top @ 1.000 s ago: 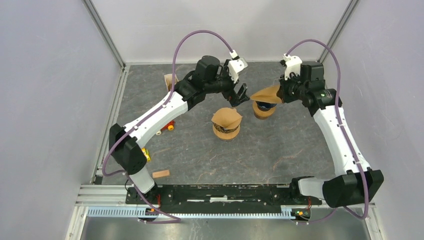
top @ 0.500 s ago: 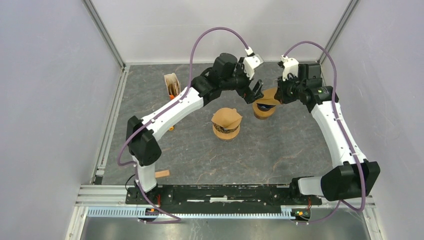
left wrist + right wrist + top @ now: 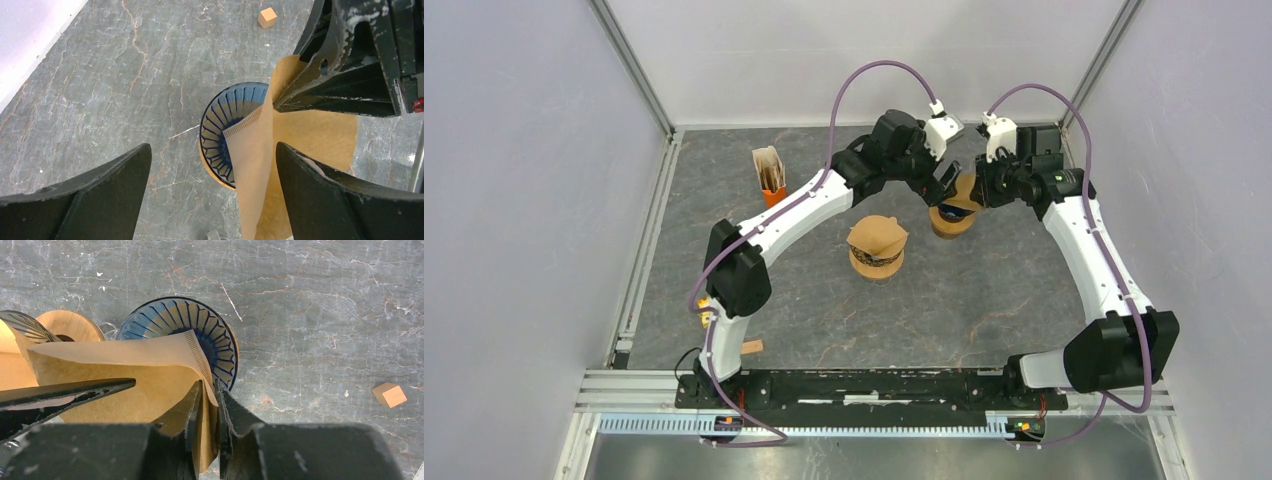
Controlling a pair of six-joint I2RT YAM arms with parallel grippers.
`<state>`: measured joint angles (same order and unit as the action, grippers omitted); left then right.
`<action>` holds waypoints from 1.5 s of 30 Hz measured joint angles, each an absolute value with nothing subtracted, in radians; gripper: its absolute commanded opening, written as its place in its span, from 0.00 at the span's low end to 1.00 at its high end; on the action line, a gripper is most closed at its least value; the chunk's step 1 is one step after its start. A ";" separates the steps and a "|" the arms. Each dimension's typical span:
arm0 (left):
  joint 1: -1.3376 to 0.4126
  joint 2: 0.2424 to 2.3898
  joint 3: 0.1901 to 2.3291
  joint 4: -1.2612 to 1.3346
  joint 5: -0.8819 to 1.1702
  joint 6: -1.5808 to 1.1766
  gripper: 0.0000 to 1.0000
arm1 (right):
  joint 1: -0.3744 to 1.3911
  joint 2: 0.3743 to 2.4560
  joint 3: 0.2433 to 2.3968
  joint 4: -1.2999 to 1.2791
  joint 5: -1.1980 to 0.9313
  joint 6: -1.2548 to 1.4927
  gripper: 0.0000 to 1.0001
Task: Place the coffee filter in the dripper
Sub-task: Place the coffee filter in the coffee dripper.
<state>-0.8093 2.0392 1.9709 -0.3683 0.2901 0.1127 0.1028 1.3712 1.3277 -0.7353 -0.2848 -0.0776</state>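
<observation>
From above, the brown paper coffee filter [image 3: 965, 188] hangs over the blue ribbed dripper [image 3: 952, 212] near the far edge of the grey marbled surface [image 3: 984, 290]. The left wrist view shows the left claw [image 3: 212, 197] spread wide around both. In the right wrist view, the right claw [image 3: 209, 392] narrowly pinches the filter's edge.

Coffee filter [image 3: 305, 135] hides the dripper's [image 3: 220, 130] back part.

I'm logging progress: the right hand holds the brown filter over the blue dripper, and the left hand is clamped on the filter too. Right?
Not quite. The left hand is wide open around the filter, not clamped, as the left wrist view shows. The right hand does hold it over the blue dripper.
</observation>
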 measured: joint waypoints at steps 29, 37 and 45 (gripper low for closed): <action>-0.809 2.130 2.124 -0.472 0.297 0.120 0.97 | 0.069 1.156 1.336 -0.716 -0.260 -0.231 0.71; -0.809 2.156 2.194 -0.535 0.297 0.119 0.97 | 0.066 1.150 1.464 -0.866 -0.458 -0.474 0.88; -0.809 2.186 2.260 -0.582 0.298 0.106 0.96 | 0.105 1.174 1.484 -0.996 -0.508 -0.711 0.90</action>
